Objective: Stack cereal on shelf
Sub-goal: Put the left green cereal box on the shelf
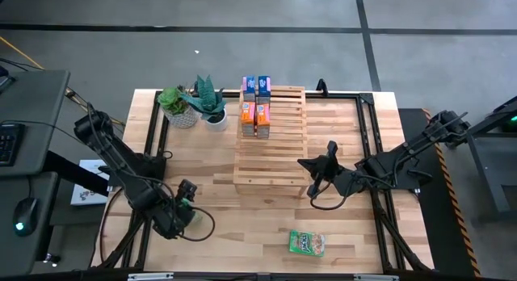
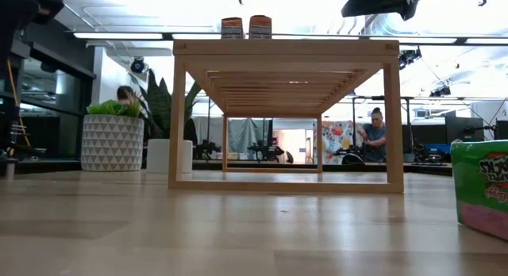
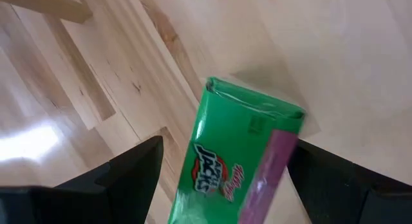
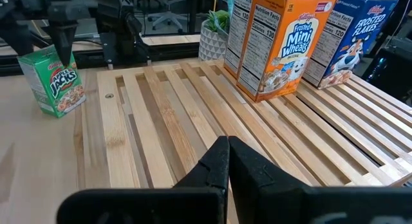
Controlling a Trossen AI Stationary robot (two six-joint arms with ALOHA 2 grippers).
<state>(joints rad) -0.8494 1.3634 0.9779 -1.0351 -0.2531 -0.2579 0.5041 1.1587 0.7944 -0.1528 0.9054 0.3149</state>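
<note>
A green cereal box (image 3: 238, 159) sits between the fingers of my left gripper (image 1: 187, 204), near the table's near-left corner; the right wrist view shows this box (image 4: 55, 82) upright and slightly tilted. A second green box (image 1: 307, 243) lies flat on the table near the near edge. Two blue boxes (image 1: 256, 85) and two orange boxes (image 1: 254, 115) stand on the far end of the light-wood slatted shelf (image 1: 271, 140). My right gripper (image 4: 228, 153) is shut and empty, over the shelf's near right corner (image 1: 303, 180). My left gripper is open, with the green cereal box between its two fingers, one toward the printed front (image 3: 193, 185) and one toward the pink side (image 3: 277, 179). The fingers come from above, pointing down, at the box's upper end (image 4: 48, 53).
Two potted plants (image 1: 194, 103) stand at the shelf's far left corner. The near half of the shelf top (image 4: 167, 114) is bare slats. In the low view the shelf (image 2: 286, 109) stands on legs with open space beneath. A person (image 2: 375, 133) shows in the room behind.
</note>
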